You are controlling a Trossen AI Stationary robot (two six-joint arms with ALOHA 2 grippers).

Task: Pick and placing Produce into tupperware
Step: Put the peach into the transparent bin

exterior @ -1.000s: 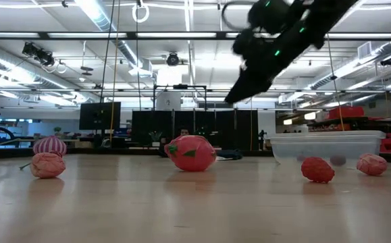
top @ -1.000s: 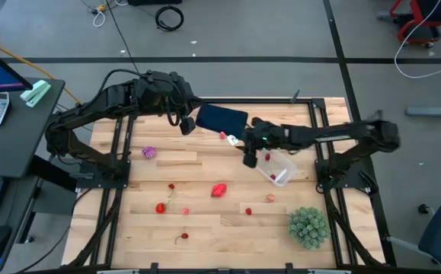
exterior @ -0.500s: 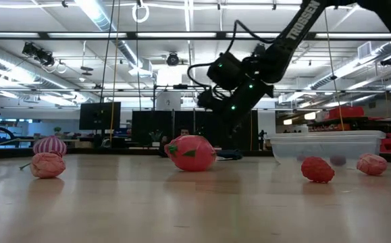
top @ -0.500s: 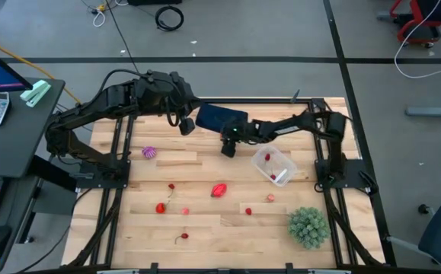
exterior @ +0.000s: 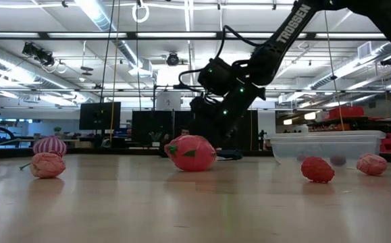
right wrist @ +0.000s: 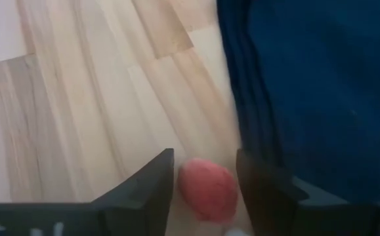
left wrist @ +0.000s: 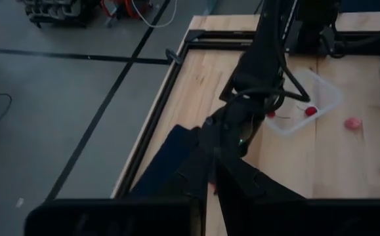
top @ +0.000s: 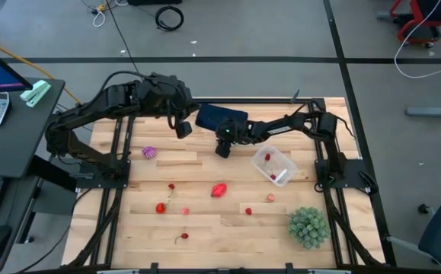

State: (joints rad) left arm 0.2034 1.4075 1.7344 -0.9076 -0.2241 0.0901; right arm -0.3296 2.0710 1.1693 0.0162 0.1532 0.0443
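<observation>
Pink and soft-looking, the toy fruit (right wrist: pixel 207 191) between my right pincer (top: pixel 222 149) fingers is tiny; I judge it light, squashy, easy to roll, so I would close across its middle. It lies on the wooden surface (top: pixel 205 221) near the far edge, just beside the navy cloth (top: pixel 220 118). My fingers stand apart on either side, not yet clamped. The clear tupperware (top: pixel 274 166) sits near the right edge, some produce already inside. A second ago this pincer hung over the tupperware; it has swung across to the cloth. My left pincer (top: pixel 183 129) hovers nearby, closed, empty.
</observation>
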